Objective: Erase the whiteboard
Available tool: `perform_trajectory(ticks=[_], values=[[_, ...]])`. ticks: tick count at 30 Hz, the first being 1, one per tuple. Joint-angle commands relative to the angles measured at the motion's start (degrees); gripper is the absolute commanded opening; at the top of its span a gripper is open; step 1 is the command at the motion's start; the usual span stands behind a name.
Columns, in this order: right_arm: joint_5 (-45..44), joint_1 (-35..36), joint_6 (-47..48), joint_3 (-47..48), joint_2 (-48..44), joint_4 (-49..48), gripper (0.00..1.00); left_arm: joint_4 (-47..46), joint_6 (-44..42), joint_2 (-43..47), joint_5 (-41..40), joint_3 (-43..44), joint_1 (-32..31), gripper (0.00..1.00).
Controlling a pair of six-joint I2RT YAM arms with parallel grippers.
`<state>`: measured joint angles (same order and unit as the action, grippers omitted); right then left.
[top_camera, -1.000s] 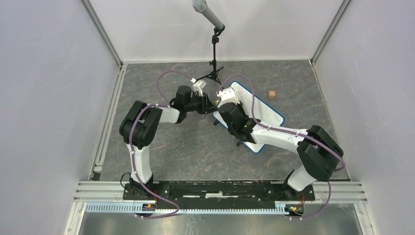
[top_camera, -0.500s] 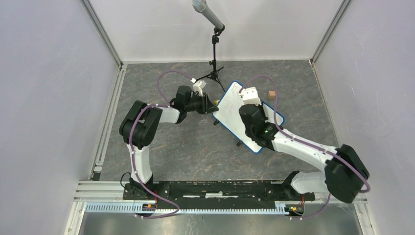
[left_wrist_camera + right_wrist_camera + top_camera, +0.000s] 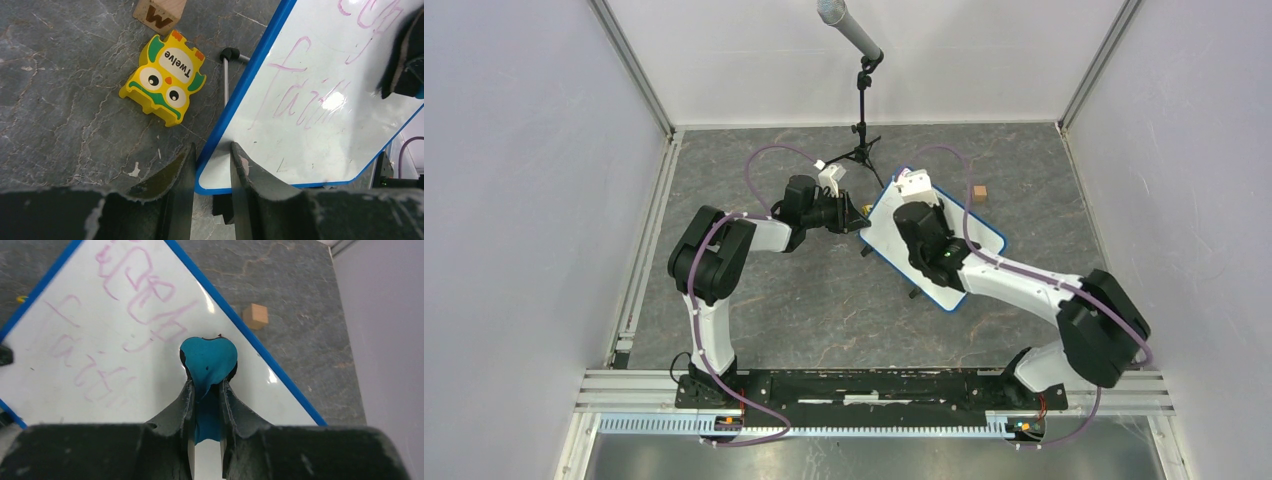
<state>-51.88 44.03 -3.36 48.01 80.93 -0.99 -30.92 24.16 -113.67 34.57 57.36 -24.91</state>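
The whiteboard (image 3: pixel 980 240), white with a blue rim, lies tilted right of the table's centre. Its face (image 3: pixel 310 100) carries faint pink handwriting, which also shows in the right wrist view (image 3: pixel 75 340). My left gripper (image 3: pixel 861 222) is shut on the board's near-left corner, one finger on either side of the rim (image 3: pixel 212 147). Over the board's upper part, my right gripper (image 3: pixel 912 205) is shut on the blue eraser (image 3: pixel 207 357). The eraser presses on the face just below the writing (image 3: pixel 206 382). It shows dark at the right edge of the left wrist view (image 3: pixel 407 60).
A yellow owl toy (image 3: pixel 162 82) and a lettered wooden block (image 3: pixel 160 12) lie by the board's left edge. A small wooden cube (image 3: pixel 979 192) sits off the board's far right edge. A microphone stand (image 3: pixel 861 120) rises behind. Walls close in left, right and back.
My right arm swept the eraser from the board's upper left out to the right, then back toward the upper middle. The left arm and the board stayed put.
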Motion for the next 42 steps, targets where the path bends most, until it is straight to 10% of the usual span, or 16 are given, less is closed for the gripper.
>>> perform_trajectory(ticks=[1, 25, 42], values=[[5.23, 0.07, -1.8, 5.71, 5.54, -4.22, 0.17, 1.03, -3.25, 1.43, -0.95, 1.0, -1.02, 0.36], [-2.46, -1.23, 1.66, -5.77, -8.88, -1.18, 0.18, -3.73, 2.01, -1.93, 8.74, 2.55, -0.99, 0.55], [7.25, 6.41, -1.71, 6.68, 14.32, -6.2, 0.16, 1.75, -0.87, -2.69, 4.64, 4.61, -1.03, 0.37]])
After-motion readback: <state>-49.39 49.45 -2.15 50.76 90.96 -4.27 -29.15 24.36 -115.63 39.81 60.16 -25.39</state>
